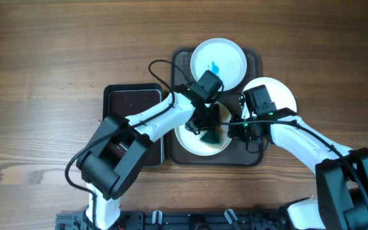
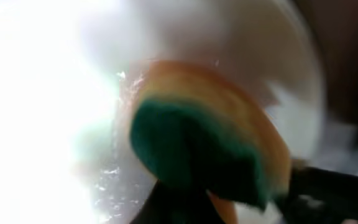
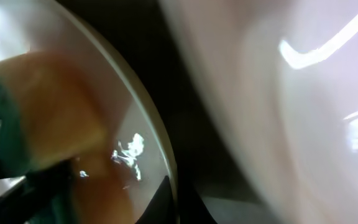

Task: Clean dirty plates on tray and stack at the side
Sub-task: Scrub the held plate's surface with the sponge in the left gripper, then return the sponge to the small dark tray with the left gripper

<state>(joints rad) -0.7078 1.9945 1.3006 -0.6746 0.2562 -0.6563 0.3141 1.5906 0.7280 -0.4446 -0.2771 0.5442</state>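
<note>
Wooden table [image 1: 43, 64]: three plates [image 1: 281, 89] (one blue-stained), left hand [image 1: 204, 125] clamping one sponge [image 2: 191, 155], right hand [image 1: 243, 130] unreadable.

Overhead view: bright, even light and sharp focus. Soft, faint shadows lie on the tray and plates around the left gripper [image 1: 204, 122] and right gripper [image 1: 235, 130]. The white plate [image 1: 230, 54] beyond them is bright but keeps its edge.

Left wrist view: heavily blurred. White glare washes out everything left of the gripper, and the sponge [image 2: 191, 149] it holds is smeared.

Right wrist view: out of focus and dim at centre, with a bright curved reflection up and right of the gripper.
</note>
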